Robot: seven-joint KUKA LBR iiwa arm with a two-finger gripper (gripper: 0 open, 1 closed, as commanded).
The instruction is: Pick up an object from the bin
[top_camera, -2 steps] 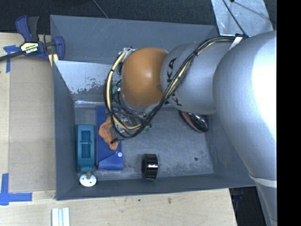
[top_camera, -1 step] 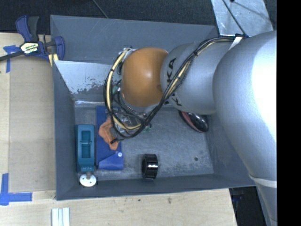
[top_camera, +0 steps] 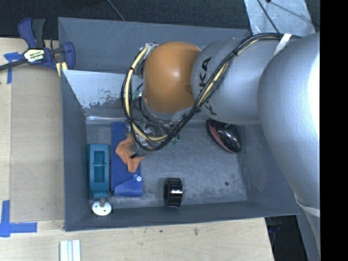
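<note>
1. Reaching in from the right, the arm [top_camera: 255, 86] crosses the grey bin [top_camera: 73, 162]. Its rounded orange cover [top_camera: 168, 78], ringed with looped cables, hangs over the upper middle of the bin.
2. Below that cover the hand [top_camera: 138, 143] sits low over the left half of the bin floor. The cover and cables hide most of it, so I cannot tell whether it is wide, narrow or holding anything.
3. The thing nearest the hand is a small crumpled orange scrap [top_camera: 128, 155]. It lies on the right edge of a long blue block [top_camera: 120, 170]. The scrap seems to touch the lower end of the hand, though the clutter there leaves that unsure.
4. The blue block lies lengthwise on the left part of the floor, and its near end is a darker blue wedge.
5. A teal rectangular box [top_camera: 99, 170] lies just left of the blue block, side by side with it. A small white disc [top_camera: 101, 207] rests at the teal box's near end, in the bin's lower left corner.
6. A black roll [top_camera: 173, 192] stands by the near wall around the middle, apart from the rest.
7. A dark mouse-shaped thing with a red edge [top_camera: 224, 136] lies to the right of the hand, close under the arm.
</note>
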